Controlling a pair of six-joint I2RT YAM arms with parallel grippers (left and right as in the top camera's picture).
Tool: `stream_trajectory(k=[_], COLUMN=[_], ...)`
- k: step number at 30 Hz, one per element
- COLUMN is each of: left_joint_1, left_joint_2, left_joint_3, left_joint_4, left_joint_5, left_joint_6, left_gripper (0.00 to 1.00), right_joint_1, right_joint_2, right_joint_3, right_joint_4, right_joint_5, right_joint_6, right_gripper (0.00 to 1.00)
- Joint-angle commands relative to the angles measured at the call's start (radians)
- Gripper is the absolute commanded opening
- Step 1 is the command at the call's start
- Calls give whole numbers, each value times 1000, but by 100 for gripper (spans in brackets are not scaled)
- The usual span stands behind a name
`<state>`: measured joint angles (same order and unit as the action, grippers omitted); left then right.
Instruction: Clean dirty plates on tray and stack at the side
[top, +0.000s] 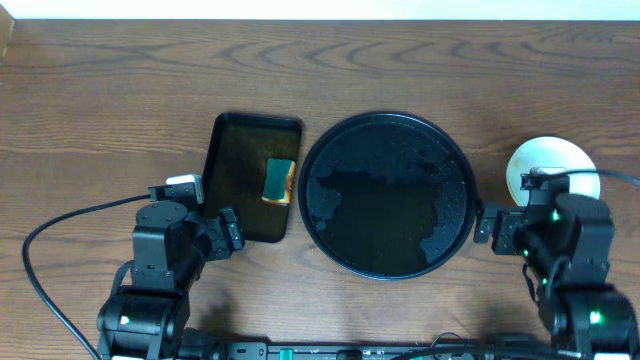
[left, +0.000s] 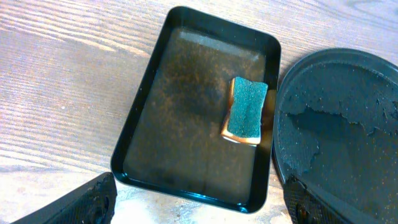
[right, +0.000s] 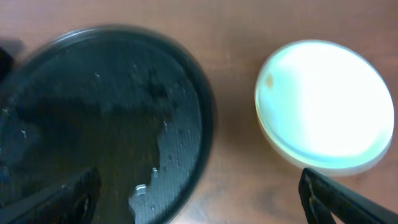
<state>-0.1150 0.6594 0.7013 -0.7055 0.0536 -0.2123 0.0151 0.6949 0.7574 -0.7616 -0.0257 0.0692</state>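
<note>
The large round black tray (top: 386, 195) sits mid-table, wet and holding no plates; it also shows in the left wrist view (left: 348, 124) and the right wrist view (right: 106, 118). A stack of plates (top: 545, 165) with a pale mint-blue one on top stands on the table right of the tray, bright in the right wrist view (right: 326, 102). The yellow plate is not distinguishable. My left gripper (left: 199, 208) is open and empty at the near edge of the rectangular tray. My right gripper (right: 199, 199) is open and empty, above the table between tray and stack.
A smaller black rectangular tray (top: 252, 180) lies left of the round tray and holds a teal-topped sponge (top: 279, 180), also in the left wrist view (left: 245, 110). Wooden table (top: 100, 120) all around. Cables run along the near edge.
</note>
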Motion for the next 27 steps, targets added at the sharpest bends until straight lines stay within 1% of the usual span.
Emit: stream_trajectory(k=[1,5,8,12,16,22,27], left_joint_1=[-4,-4,-4,-4,-4,-4,-4], left_joint_2=[0,0,0,0,0,0,0], left_joint_3=[-5,-5,-5,-5,-5,-5,-5], left_joint_4=[4,4,4,4,4,4,4], left_joint_5=[6,6,6,6,6,6,6], left_joint_6=[9,9,9,9,9,9,9], left_gripper=[86,86,86,86,86,86,86], right_joint_1=[31,51,68,72,71,71,68], right_joint_2=[-158,-358,-471,-580,-648,-690,-690], right_joint_3=[-103,-283,-412,-550,-628,-697,-739], right_joint_4=[143,394,575,744,787,791,716], right_joint_5=[-58,-90,-103,-106,-101,-85,-61], right_joint_6=[-98,-100,-100,-100,-111,-223,-224], right_gripper=[99,99,99,99,99,99,99])
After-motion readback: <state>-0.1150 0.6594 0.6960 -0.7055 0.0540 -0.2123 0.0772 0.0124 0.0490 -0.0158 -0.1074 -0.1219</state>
